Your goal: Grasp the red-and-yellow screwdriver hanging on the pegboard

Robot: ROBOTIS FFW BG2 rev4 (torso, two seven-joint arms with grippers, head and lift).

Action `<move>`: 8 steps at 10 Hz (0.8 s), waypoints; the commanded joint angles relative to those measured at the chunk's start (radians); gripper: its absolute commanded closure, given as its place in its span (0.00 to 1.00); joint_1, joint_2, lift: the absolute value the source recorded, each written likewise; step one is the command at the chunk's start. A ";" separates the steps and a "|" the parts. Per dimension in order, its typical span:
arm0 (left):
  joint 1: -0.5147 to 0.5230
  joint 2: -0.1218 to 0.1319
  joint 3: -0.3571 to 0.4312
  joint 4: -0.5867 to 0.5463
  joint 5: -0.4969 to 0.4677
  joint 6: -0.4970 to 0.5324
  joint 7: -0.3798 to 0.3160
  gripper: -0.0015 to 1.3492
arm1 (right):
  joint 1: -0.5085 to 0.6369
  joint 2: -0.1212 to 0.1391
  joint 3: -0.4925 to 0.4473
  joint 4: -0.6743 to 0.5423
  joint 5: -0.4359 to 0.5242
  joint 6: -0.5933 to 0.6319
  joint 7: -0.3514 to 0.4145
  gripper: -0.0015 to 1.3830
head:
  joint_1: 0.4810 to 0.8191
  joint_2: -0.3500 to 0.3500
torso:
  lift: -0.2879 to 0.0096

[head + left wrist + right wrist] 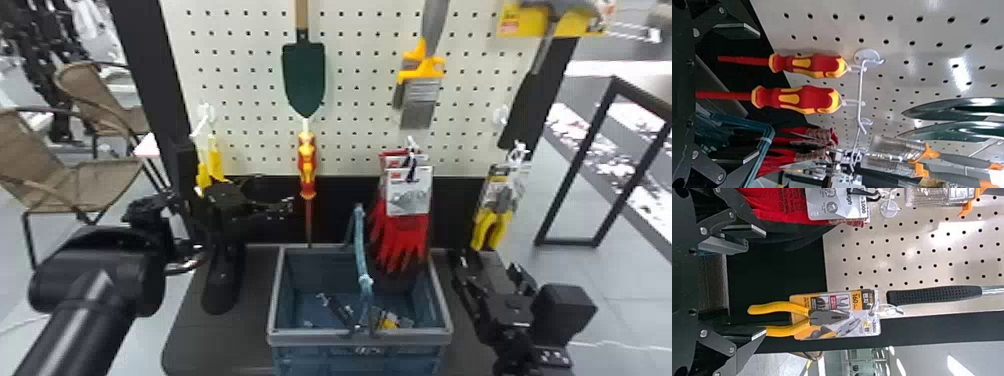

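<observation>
left pincer (278,196) spread wide beside the screwdriver (306,161); looks light and stiff, so clamp the fat grippy handle, not the thin shaft.

Workshop-like hall with a tool display: a white pegboard (360,60) held a hanging trowel (303,75), brush (419,95), packaged pliers (495,210) and red gloves (400,235) above a blue crate (274,300). Folding chairs (65,175) stood behind.
</observation>
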 commanded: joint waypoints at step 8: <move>-0.213 0.003 -0.212 0.183 0.021 -0.034 -0.077 0.18 | -0.013 -0.003 0.018 0.014 -0.003 -0.009 0.017 0.29 | 0.20 0.50 | 0.63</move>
